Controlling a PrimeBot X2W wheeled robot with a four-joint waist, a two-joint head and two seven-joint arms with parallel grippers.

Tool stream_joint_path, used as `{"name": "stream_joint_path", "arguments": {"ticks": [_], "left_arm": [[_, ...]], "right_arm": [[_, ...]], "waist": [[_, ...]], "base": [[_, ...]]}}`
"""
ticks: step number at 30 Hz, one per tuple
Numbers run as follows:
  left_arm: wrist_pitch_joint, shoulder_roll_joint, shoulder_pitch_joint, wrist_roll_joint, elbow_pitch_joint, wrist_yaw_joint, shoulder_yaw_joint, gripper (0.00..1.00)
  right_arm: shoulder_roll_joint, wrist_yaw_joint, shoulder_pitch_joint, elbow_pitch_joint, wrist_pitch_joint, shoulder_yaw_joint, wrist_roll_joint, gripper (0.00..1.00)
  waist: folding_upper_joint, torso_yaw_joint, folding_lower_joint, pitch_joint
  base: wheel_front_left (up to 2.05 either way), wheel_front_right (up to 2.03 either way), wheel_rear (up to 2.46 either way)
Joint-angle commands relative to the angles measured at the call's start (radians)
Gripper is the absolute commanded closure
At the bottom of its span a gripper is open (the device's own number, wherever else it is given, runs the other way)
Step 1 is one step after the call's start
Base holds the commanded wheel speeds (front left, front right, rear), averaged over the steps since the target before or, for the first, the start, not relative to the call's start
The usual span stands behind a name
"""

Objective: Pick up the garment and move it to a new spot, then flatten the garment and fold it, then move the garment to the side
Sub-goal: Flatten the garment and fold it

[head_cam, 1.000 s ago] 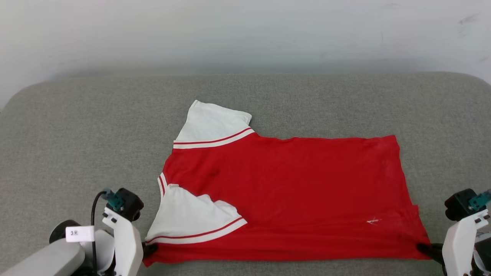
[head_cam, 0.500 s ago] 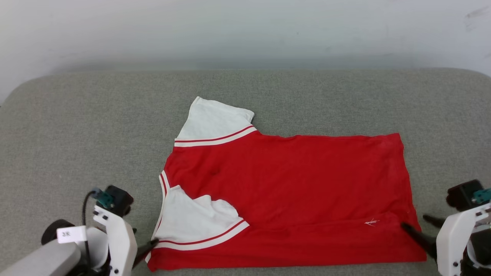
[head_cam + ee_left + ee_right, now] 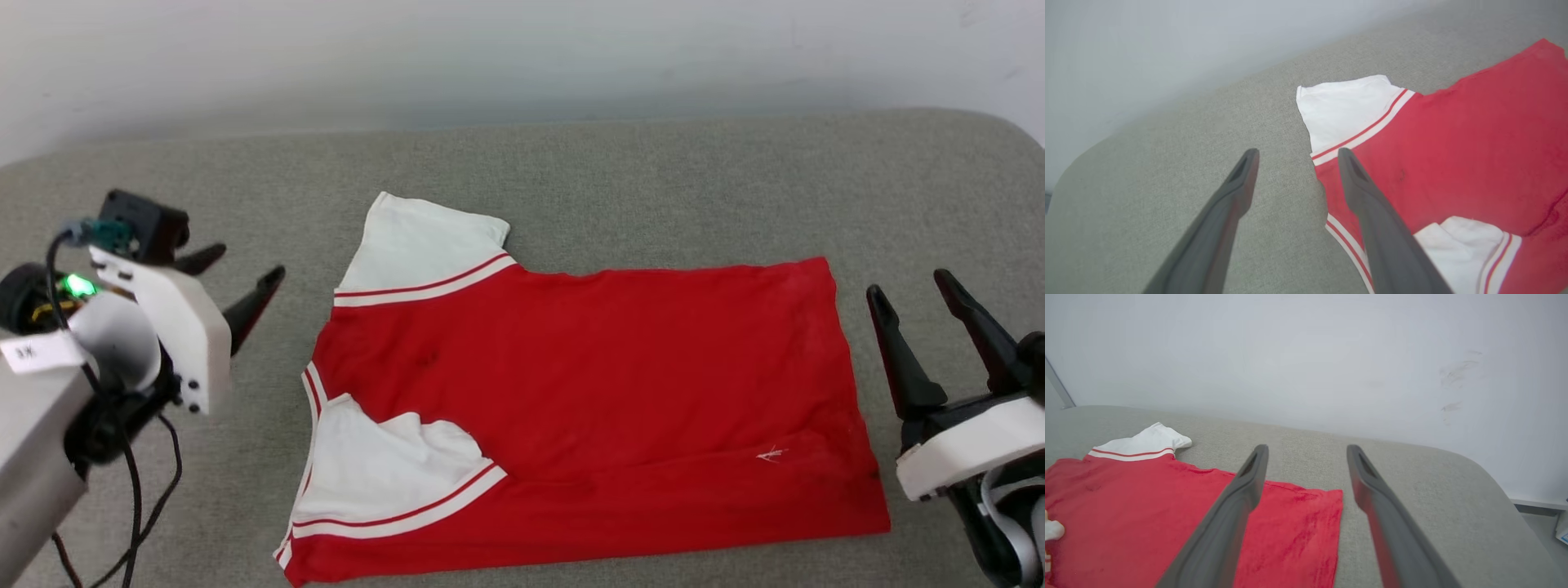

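Head view shows the whole garment [image 3: 588, 408]; wrist views catch its ends.

Left gripper [image 3: 249, 261], right gripper [image 3: 908, 283]: white shells [image 3: 175, 318], long dark fingers [image 3: 898, 359]. Left w/ black cable [image 3: 49, 265], green light [image 3: 79, 285], teal plug [image 3: 102, 233], paper tag [image 3: 33, 353].

Red garment [image 3: 620, 392] on grey cushion [image 3: 669, 180]
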Motion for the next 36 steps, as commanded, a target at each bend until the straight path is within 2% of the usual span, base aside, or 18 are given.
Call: {"name": "stream_joint_path", "arguments": {"ticks": [1,5,9,14,19,27,35,36], "left_arm": [[0.009,-0.009,-0.036,-0.004,0.01,-0.008,0.013,0.0],[0.078,-0.029,-0.156,0.002,0.06,-0.047,0.019,0.0],[0.241,-0.038,-0.286,-0.029,0.115,-0.093,0.004,0.0],[0.443,-0.07,-0.433,-0.069,0.179,-0.111,-0.009,0.0],[0.591,-0.102,-0.559,-0.067,0.224,-0.107,-0.029,0.0],[0.675,-0.111,-0.642,-0.009,0.303,-0.102,-0.07,0.0],[0.714,-0.116,-0.561,-0.022,0.359,-0.122,-0.132,0.0],[0.711,-0.118,-0.551,-0.027,0.36,-0.124,-0.136,0.9]], "right_arm": [[0.024,-0.001,0.01,-0.022,-0.014,-0.005,-0.015,0.0],[0.08,-0.001,0.015,-0.082,-0.031,0.002,-0.065,0.0],[0.102,-0.001,-0.009,-0.121,-0.028,0.017,-0.09,0.0],[0.119,-0.001,-0.038,-0.151,-0.028,0.036,-0.105,0.0],[0.12,-0.001,-0.07,-0.162,-0.039,0.046,-0.111,0.0],[0.124,-0.001,-0.106,-0.166,-0.053,0.062,-0.116,0.0],[0.112,-0.001,-0.133,-0.177,-0.049,0.061,-0.122,0.0],[0.111,-0.001,-0.135,-0.181,-0.047,0.056,-0.123,0.0]], "waist": [[0.0,-0.031,0.0,0.044],[0.0,-0.068,0.0,0.115],[0.0,-0.103,0.0,0.192],[0.0,-0.139,0.0,0.292],[0.0,-0.162,0.0,0.381],[0.0,-0.184,0.0,0.459],[0.0,-0.188,0.0,0.48],[0.0,-0.186,0.0,0.479]], "base": [[0.0,0.0,0.0],[0.0,0.0,0.0],[0.0,0.0,0.0],[0.0,0.0,0.0],[0.0,0.0,0.0],[0.0,0.0,0.0],[0.0,0.0,0.0],[0.0,0.0,0.0]]}}
